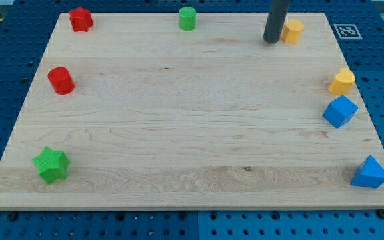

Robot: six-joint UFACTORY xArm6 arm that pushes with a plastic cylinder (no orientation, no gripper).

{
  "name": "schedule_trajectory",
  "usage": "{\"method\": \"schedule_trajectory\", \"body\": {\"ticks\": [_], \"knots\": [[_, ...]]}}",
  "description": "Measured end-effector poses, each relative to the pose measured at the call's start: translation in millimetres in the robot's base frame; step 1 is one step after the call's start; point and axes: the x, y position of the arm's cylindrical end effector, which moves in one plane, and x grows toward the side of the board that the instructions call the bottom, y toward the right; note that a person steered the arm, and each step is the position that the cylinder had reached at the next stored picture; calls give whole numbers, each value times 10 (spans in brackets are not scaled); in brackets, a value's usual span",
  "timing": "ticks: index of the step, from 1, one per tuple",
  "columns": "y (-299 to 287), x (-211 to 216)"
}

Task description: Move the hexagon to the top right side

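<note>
My tip [271, 41] touches the yellow hexagon block's [293, 31] left side, near the surface's [179, 120] top-right edge. No claw shows.

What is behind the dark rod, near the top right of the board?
The yellow hexagon sits just to the view's right of my tip, close against it. The rod covers its left edge, so contact cannot be confirmed.

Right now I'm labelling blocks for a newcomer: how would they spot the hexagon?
Look along the wooden board's top edge toward the view's right. The yellow hexagon sits there, right beside my tip. The other yellow block, a heart, lies lower, at the right edge.
</note>
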Motion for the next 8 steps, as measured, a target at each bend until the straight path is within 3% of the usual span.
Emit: {"method": "schedule_trajectory", "body": {"ticks": [3,8], "knots": [[387,-207],[679,-102]]}}
